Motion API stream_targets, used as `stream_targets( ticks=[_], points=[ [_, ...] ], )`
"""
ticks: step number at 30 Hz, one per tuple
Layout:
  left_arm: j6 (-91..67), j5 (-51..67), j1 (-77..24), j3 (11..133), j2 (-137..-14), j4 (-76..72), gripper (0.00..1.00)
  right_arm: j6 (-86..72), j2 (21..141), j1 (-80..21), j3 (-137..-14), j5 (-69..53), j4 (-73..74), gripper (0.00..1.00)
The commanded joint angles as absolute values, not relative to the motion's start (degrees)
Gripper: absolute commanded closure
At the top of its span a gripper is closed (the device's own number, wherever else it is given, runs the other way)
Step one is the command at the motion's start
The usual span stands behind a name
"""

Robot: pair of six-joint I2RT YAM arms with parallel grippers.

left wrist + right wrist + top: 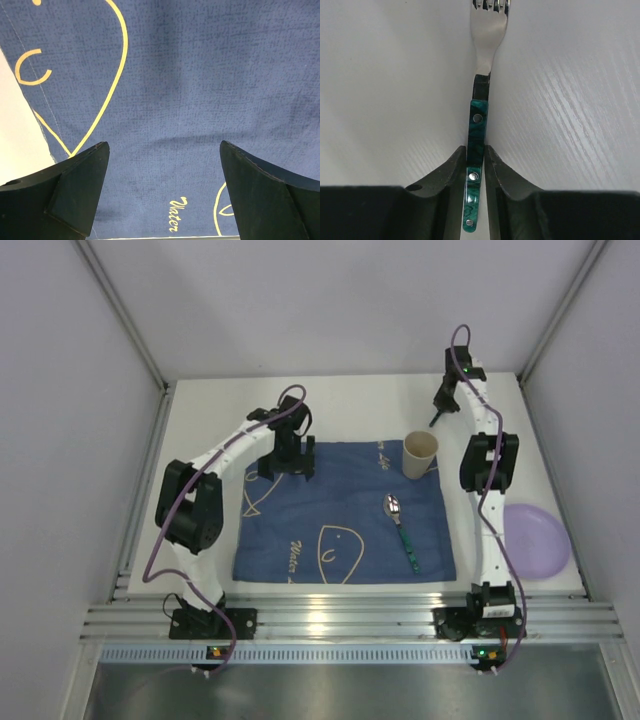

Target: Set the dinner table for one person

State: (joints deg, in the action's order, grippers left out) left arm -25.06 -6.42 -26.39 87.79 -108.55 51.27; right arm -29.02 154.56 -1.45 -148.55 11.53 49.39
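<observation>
My right claw (pixel 476 150) is pinching the fork (pixel 479 125) by its green handle over the far right corner of the white surface (pixel 200 420). I judge it is bound for the blue cloth (pixel 300 520), beside the spoon (pixel 393 506). My left claw (pixel 164 147) hangs spread over that cloth, gripping nothing. The tine tips are cut off, and I cannot tell whether the fork touches down.

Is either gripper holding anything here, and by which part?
The right gripper pinches a fork by its green handle, tines pointing away. The left gripper is open over the blue cloth, holding nothing.
</observation>
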Motion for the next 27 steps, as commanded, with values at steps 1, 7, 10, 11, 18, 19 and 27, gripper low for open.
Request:
stream_targets(
  ticks=[1, 7, 10, 11, 18, 19, 27],
  points=[
    [-23.8, -5.0, -26.0, 90.6, -109.5, 52.8, 0.03, -26.8, 154.3, 1.8, -147.7, 10.5, 56.2, 0.79],
    [-22.5, -4.0, -26.0, 93.3, -110.1, 53.1, 0.03, -25.1, 153.4, 1.6, -147.3, 10.1, 54.9, 1.0],
    [-21.8, -4.8, -26.0, 95.4, -110.0, 53.2, 0.03, -24.1, 151.5, 1.7, -149.1, 10.8, 53.5, 1.0],
    [-21.7, -5.0, -26.0, 95.8, -110.0, 53.1, 0.03, -23.8, 150.9, 1.8, -150.2, 10.9, 52.8, 1.0],
    [-18.6, -8.3, -25.2, 98.8, -107.1, 52.8, 0.02, -23.3, 139.3, 1.0, -152.0, 11.6, 51.7, 1.0],
    [-18.5, -8.6, -24.9, 98.8, -105.6, 52.7, 0.02, -23.1, 137.8, 0.6, -151.7, 11.7, 52.0, 1.0],
    [-19.3, -9.3, -18.4, 95.5, -94.0, 51.9, 0.02, -23.3, 120.1, -12.0, -145.0, 15.0, 52.6, 1.0]
  ],
)
